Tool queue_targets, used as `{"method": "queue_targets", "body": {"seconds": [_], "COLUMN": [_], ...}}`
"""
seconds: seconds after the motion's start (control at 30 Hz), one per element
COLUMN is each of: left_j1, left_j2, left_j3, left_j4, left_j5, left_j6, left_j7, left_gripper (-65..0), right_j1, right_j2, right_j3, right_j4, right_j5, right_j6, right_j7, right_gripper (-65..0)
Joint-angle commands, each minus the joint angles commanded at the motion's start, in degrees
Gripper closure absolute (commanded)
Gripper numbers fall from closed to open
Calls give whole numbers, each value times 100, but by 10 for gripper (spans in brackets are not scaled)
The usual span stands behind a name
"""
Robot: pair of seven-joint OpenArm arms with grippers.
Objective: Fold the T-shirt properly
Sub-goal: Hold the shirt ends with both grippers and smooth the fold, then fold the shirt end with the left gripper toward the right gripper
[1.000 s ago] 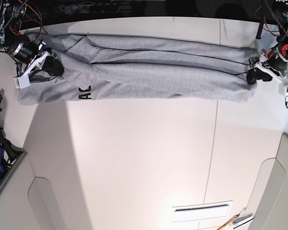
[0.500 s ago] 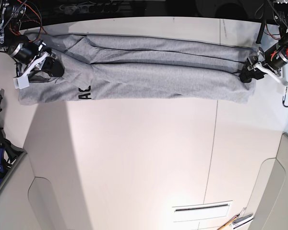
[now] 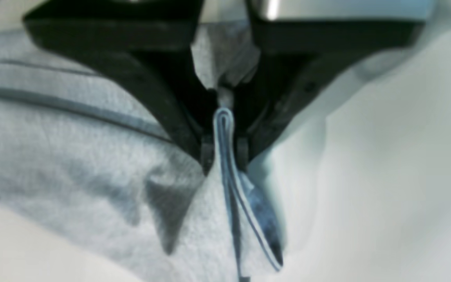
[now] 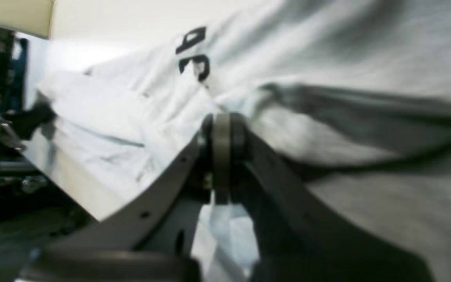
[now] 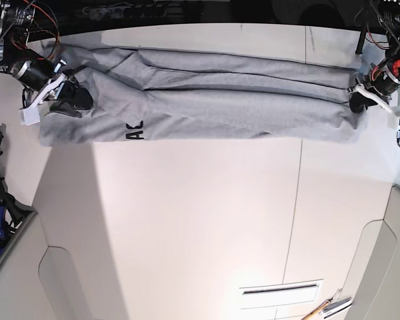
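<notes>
Stretched across the upper part of the base view, where it forms a long, flattened band running from side to side, the heather-grey cotton T-shirt lies on the pale, smooth table. Several long folds run along its length, and its lower edge bears a scrap of black lettering toward the band's left end.

At the upper right of the base view, the black left gripper is at the T-shirt's right end. Its wrist view shows the fingertips closed on a doubled ridge of the grey fabric, which rises between them and spreads into loose flaps below; one flap stands a little apart, revealing a darker inner side.

At the upper left of the base view, the black right gripper is over the other end of the T-shirt. Its wrist view shows the two fingertips brought together in front of the rumpled grey cloth; whether any fabric is pinched between them, I cannot tell. Around them the cloth is bunched into soft creases, with a deep fold extending toward the right side of that view and black printed characters above the fingertips.
</notes>
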Motion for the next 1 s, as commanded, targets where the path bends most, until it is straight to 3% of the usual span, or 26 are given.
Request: {"method": "queue_targets", "body": {"seconds": [0.13,0.27,0.5,0.57,0.7,1.0], "left_j1": [2,42,149,146,144,127], "left_j2": [0,4,210,345,629,1250], "left_j3": [-339,-415,-254,37,964,3034], "left_j4": [439,1110,2562,2852,2949,2817], "left_j5": [254,267,-411,-669,-673,308], "left_j6": [2,26,195,192,170,168], "left_j7": [28,511,883,944,944,706], "left_gripper": [0,0,0,0,0,0], "right_j1": [2,0,17,17,17,48], "right_j2": [-2,-2,-2,-2,-2,-4], "right_j3": [4,11,15,15,15,15], "right_j4": [35,188,273,273,273,273], "right_j5": [173,162,0,0,-11,-249], "right_j6": [2,4,22,22,22,20], "right_j7": [0,0,33,48,48,179], "right_gripper": [0,0,0,0,0,0]}}
